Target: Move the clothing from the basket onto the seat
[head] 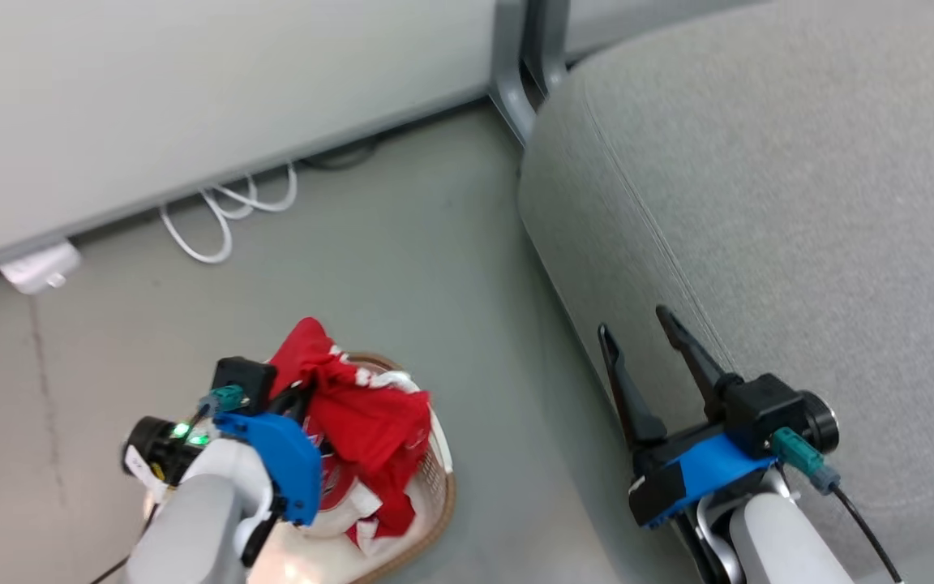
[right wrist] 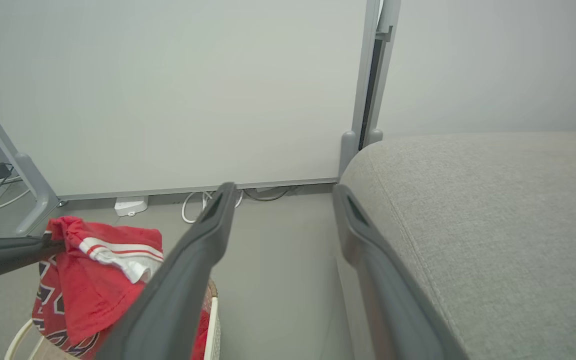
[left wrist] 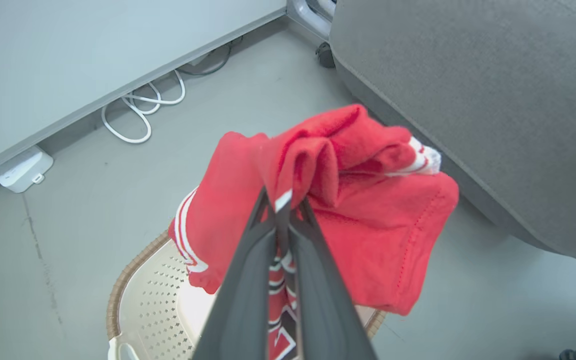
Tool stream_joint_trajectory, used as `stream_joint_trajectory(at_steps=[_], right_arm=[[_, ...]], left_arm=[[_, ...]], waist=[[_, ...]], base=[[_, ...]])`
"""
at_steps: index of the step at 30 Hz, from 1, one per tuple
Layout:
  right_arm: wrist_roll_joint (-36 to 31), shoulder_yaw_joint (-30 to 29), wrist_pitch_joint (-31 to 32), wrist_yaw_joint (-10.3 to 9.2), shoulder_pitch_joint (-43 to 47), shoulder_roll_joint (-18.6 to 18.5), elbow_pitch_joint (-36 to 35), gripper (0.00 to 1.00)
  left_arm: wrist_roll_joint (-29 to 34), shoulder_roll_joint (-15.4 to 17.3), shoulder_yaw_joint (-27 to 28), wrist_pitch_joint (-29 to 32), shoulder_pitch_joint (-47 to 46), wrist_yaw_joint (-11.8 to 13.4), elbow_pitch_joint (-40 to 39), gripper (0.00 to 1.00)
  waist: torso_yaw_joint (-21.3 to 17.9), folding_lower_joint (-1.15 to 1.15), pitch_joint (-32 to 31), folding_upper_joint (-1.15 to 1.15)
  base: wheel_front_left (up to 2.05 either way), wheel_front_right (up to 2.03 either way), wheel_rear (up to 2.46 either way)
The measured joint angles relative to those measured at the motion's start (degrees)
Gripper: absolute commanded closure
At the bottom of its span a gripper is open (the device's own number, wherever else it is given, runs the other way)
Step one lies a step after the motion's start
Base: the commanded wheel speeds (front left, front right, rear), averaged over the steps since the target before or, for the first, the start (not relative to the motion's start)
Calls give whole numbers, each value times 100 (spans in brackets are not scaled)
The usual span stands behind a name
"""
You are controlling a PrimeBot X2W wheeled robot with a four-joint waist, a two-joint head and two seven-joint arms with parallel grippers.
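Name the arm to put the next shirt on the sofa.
Left. The left gripper is shut on a red shirt held above the basket, so it likely only needs to swing to the seat. The right gripper is open and empty by the seat.

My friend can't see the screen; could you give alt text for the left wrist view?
The left pincer, shut, holds a bunched red shirt above a cream perforated basket. A grey sofa stands at the upper right; white cables lie by the wall.
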Motion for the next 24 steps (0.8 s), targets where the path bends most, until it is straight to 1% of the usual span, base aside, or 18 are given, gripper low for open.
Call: stream_joint_trajectory(at_steps=[5, 11, 15, 18, 24], right_arm=[[-43, 45, 266, 0, 354, -1, -114, 0], [-74, 38, 522, 0, 625, -1, -352, 0], [-80, 53, 648, 0, 700, -1, -524, 0], [-82, 65, 732, 0, 740, -1, -602, 0], [-73, 140, 824, 0, 784, -1, -703, 0]], left_arm=[[-480, -303, -482, -229, -127, -1, -57, 100], [-1057, -468, -1179, -292, -470, -1, -298, 100], [-1419, -520, -1536, -279, -765, -1, -460, 100], [-1780, -527, -1689, -252, -950, -1, -579, 100], [-2257, -537, -2074, -123, -1320, -1, -702, 100]], waist=[[326, 0, -635, 0], [712, 0, -1197, 0], [946, 1, -1420, 0], [1064, 1, -1528, 0], [1136, 2, -1625, 0]], base=[[0, 0, 0], [0, 0, 0], [0, 0, 0], [0, 0, 0], [0, 0, 0]])
